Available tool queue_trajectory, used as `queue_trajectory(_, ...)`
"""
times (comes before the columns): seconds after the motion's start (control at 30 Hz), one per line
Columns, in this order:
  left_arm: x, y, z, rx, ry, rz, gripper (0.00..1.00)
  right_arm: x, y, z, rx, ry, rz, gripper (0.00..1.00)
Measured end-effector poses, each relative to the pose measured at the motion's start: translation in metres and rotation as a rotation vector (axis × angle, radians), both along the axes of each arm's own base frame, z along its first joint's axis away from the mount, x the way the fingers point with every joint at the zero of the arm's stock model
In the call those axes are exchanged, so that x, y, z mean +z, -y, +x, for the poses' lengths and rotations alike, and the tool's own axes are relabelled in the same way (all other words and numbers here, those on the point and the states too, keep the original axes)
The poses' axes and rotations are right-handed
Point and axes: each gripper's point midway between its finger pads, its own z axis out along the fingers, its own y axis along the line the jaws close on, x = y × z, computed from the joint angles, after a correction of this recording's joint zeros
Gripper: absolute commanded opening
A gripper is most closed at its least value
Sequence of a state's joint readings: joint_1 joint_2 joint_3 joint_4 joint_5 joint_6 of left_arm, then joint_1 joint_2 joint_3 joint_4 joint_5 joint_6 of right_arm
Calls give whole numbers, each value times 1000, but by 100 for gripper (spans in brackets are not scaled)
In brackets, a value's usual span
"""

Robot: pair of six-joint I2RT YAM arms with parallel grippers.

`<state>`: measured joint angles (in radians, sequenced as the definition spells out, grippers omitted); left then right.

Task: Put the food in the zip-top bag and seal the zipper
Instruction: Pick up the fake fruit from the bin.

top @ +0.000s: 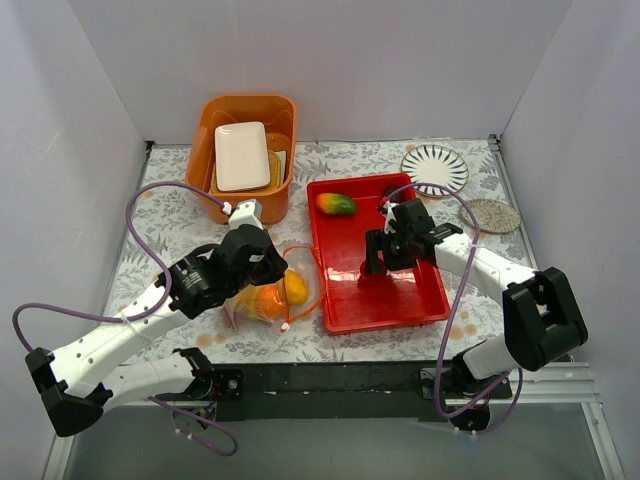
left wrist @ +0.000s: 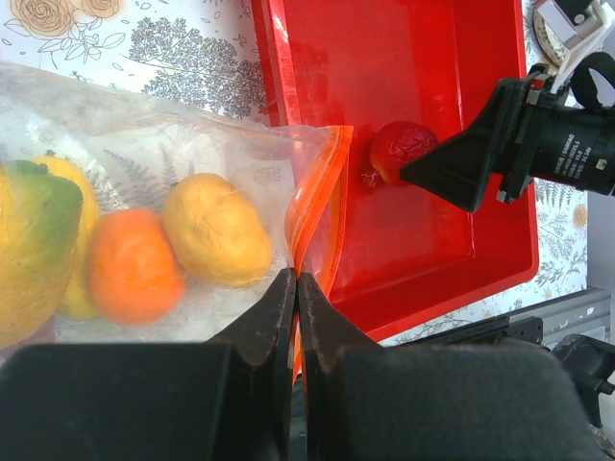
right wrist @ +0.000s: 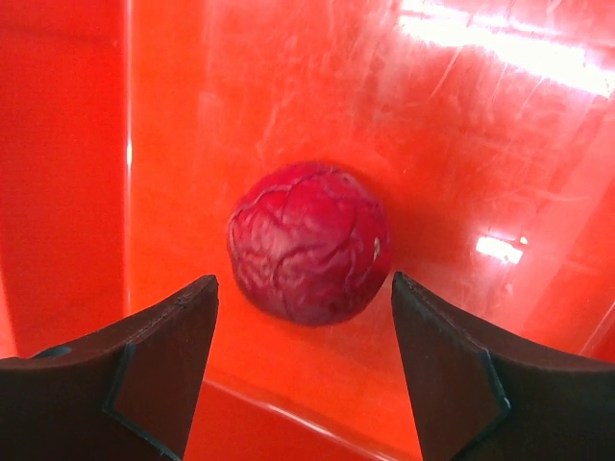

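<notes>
Red tray is lying mid-table on floral cloth. Orange bin is sitting behind-left, holding white rectangular dish. Striped plate and speckled round mat are resting far right.

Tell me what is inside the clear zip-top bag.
Through the zip-top bag show a mango, an orange and a yellow piece. Something yellow sits behind the orange, mostly covered. Part of the bag is hidden by the left gripper.
</notes>
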<state>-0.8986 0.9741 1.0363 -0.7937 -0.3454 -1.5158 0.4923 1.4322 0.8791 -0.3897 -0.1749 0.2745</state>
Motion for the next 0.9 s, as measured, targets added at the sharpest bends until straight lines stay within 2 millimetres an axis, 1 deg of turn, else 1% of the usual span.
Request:
queue_trajectory(0.07,0,0,0,-1,-1,-2,0,-2,-1,3,-5,-4,-5,79)
queue_trajectory(0.17,0,1,0,-1,-2,-4,0,-8,-1,5,-12,-13,-14,75)
queue_trajectory(0.2,0,1,0,-1,-2,-4,0,-9,-1,5,-13,-16,-17,72)
queue_trajectory(0.27,0,1,0,-1,-2,-3,0,-11,-1,6,-15,-21,-21,62)
queue_trajectory(0.3,0,1,0,-1,-3,-4,0,-11,-1,6,-16,-19,-19,56)
queue_trajectory(0.33,0,1,0,-1,-3,-4,0,-11,-1,7,-16,-16,-17,52)
queue_trajectory(0.37,0,1,0,-1,-2,-4,0,-10,-2,8,-16,-13,-16,47)
queue_trajectory(0.43,0,1,0,-1,-2,-4,0,-10,-2,8,-18,-13,-15,43)
queue_trajectory(0.47,0,1,0,-2,-3,-4,0,-10,-2,8,-18,-13,-15,37)
queue_trajectory(0.53,0,1,-1,-3,-3,-4,0,-10,-2,8,-19,-13,-14,34)
queue_trajectory(0.57,0,1,-1,-4,-4,-5,0,-10,-2,8,-19,-13,-13,31)
queue_trajectory(0.67,0,1,-1,-5,-4,-6,0,-8,-2,8,-20,-9,-11,29)
queue_trajectory(0.73,0,2,-1,-7,-5,-7,0,-4,-3,9,-21,2,-3,28)
queue_trajectory(0.83,0,2,-1,-9,-6,-8,0,9,-4,9,-25,30,20,27)
queue_trajectory(0.9,0,2,-2,-9,-6,-8,0,22,-5,8,-29,57,49,28)
